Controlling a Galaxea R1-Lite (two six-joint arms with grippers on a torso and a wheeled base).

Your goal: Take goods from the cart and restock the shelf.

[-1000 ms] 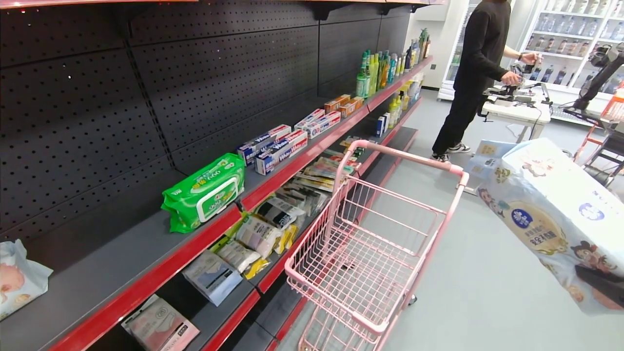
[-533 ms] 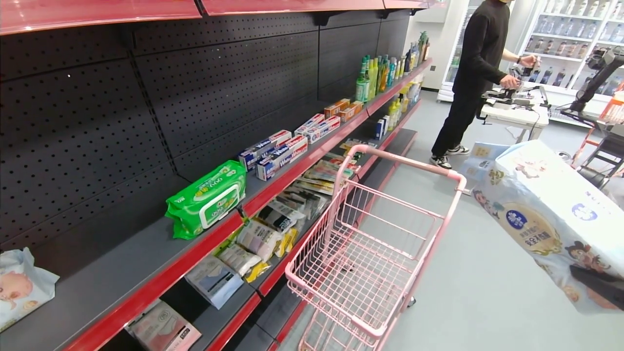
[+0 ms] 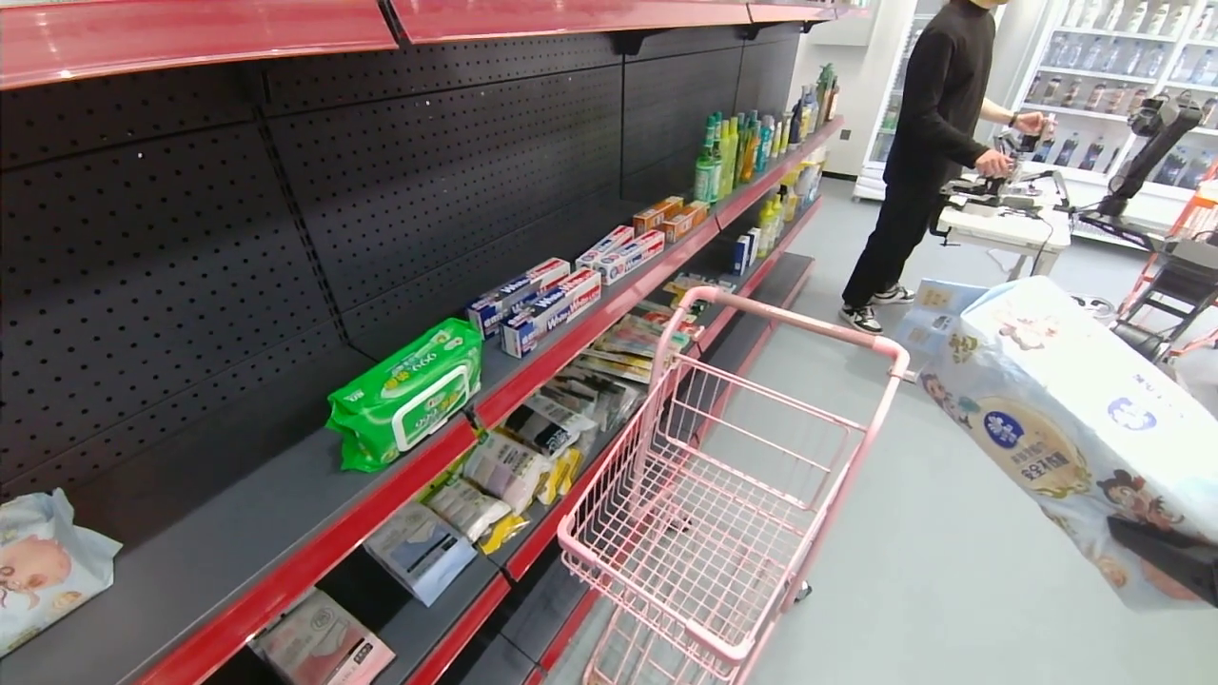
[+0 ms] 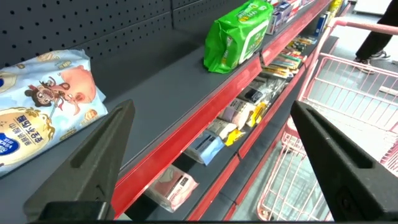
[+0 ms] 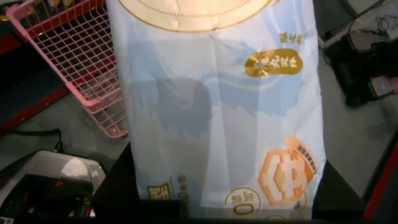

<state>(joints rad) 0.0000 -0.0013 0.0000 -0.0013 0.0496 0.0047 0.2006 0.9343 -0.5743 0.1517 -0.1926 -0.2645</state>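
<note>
Down at the right gripper [image 5: 224, 202]: pinching the big tissue pack [image 3: 1066, 428] from both flanks, one dark finger [image 5: 127, 186] pressed against each side. Held aloft at the right edge of the head view, tilted, off to the right of the pink cart [image 3: 728, 495] and outside its basket.

Over at the left gripper [image 4: 211, 168]: spread wide, above the shelf [image 3: 238, 533], with the red lip in sight between the two jaws.

On that shelf, lower left of the head view, a baby-print pack [image 3: 43, 566]. Farther along, left of centre, a green wipes pack [image 3: 404, 395] up on edge, close to the lip. Beyond it, toothpaste boxes [image 3: 547, 295], then bottles [image 3: 737, 143] toward upper centre.

One level down, a jumble of flat packets [image 3: 504, 466], just left of the cart.
</note>
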